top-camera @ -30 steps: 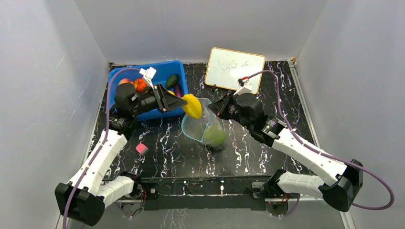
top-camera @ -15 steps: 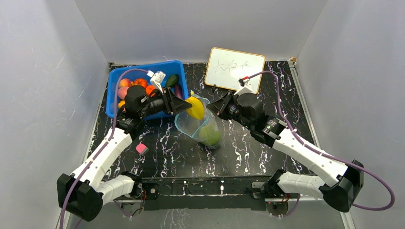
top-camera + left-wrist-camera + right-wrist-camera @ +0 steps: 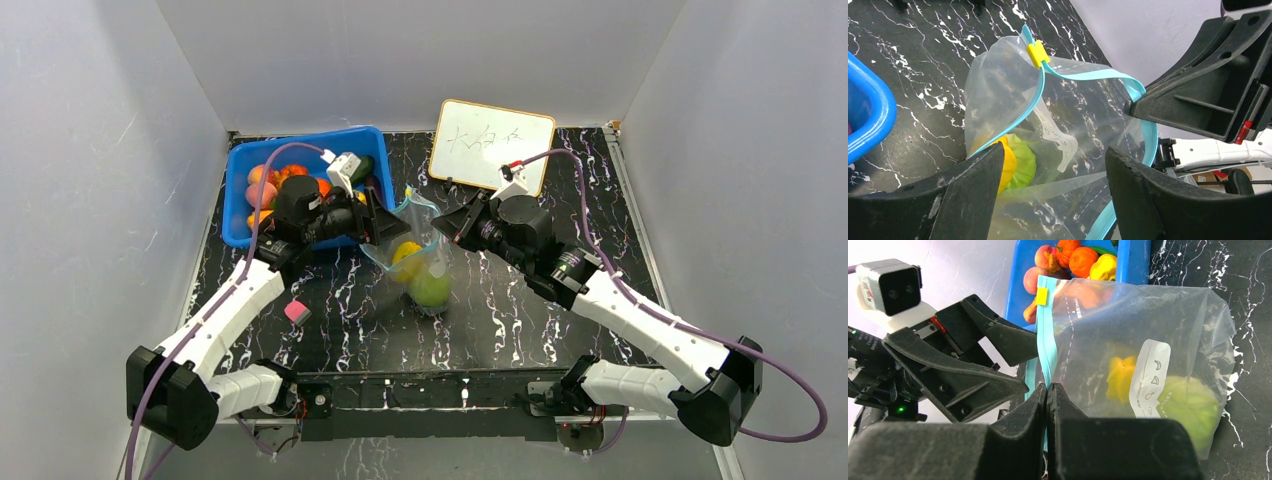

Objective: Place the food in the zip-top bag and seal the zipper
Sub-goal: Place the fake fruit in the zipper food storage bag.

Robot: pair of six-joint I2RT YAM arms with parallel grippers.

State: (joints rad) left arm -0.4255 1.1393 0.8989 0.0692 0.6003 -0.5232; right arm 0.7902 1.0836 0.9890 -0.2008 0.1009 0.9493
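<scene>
The clear zip-top bag stands open mid-table, its blue-teal zipper with a yellow slider along the mouth. Inside lie a green round fruit and a yellow piece; both show in the right wrist view, the green fruit and the yellow piece. My left gripper is open and empty at the bag's mouth, its jaws either side of the opening. My right gripper is shut on the bag's zipper edge, holding it up.
A blue bin at the back left holds more toy food: peaches, orange and yellow pieces. A small pink cube lies near the left arm. A whiteboard leans at the back.
My left gripper moved down at the bag mouth and let go of the yellow piece, which now lies inside the bag beside the green fruit. The bag shifted slightly left.
</scene>
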